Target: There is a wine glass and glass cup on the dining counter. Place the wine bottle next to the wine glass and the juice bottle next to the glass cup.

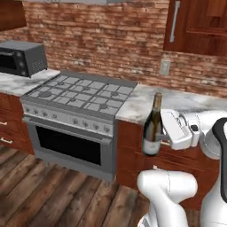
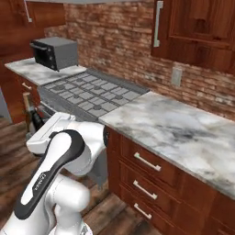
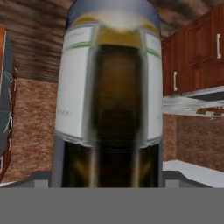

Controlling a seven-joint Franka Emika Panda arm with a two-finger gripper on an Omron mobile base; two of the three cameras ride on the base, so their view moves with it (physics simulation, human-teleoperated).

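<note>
The wine bottle [image 1: 152, 128] is a slim dark bottle with a tan-gold neck and a pale label, held upright in the air in front of the cabinets. My gripper [image 1: 162, 134] is shut on its body from the right side. In the right base view the wine bottle [image 2: 30, 117] peeks out at the left behind my white arm. In the hand view the wine bottle [image 3: 109, 96] looms very close, its pale label showing. The dining counter, the juice bottle, the wine glass and the glass cup are out of view.
A gas stove [image 1: 80, 95] with an oven stands left of the marble worktop [image 2: 183, 131] over wooden drawers. A microwave [image 1: 20, 57] sits at the far left. Brick wall and upper cabinets [image 2: 197, 32] lie behind. Wooden floor lies below.
</note>
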